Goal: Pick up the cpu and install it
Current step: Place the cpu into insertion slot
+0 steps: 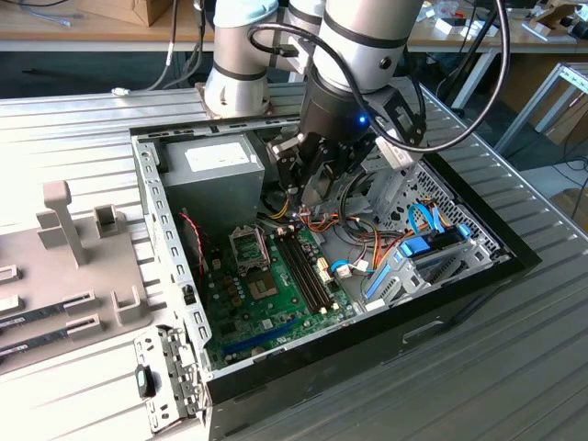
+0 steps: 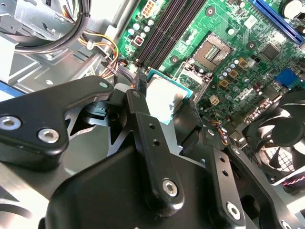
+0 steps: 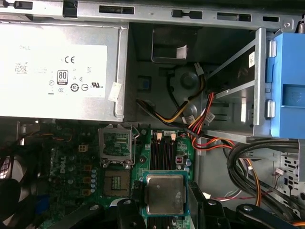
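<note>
end effector [image 1: 317, 188] was clamped on the cpu [image 3: 164, 193], a finger pressed to each of two opposite edges, down inside the open computer case [image 1: 147, 184] on the ribbed surface [image 1: 514, 367]. you had the pick-up done, by the look of it, and the carry toward the board was the step in hand. the chip hung in the air over the green motherboard [image 3: 71, 167], above the near end of the dark memory slots [image 3: 164, 148] and off to one side of the open socket [image 2: 212, 50] — not over it yet and not touching anything but the fingers.

to seat it, i'd judge you needed the chip brought square over that socket with its corners matched to the frame and its face kept level — a tilted drop could hurt the contacts.

the cpu itself showed in both wrist views as a small flat square: dull silvery metal top, a little smudged, with a thin green-blue rim of board around it. it sat level in the grip.
</note>
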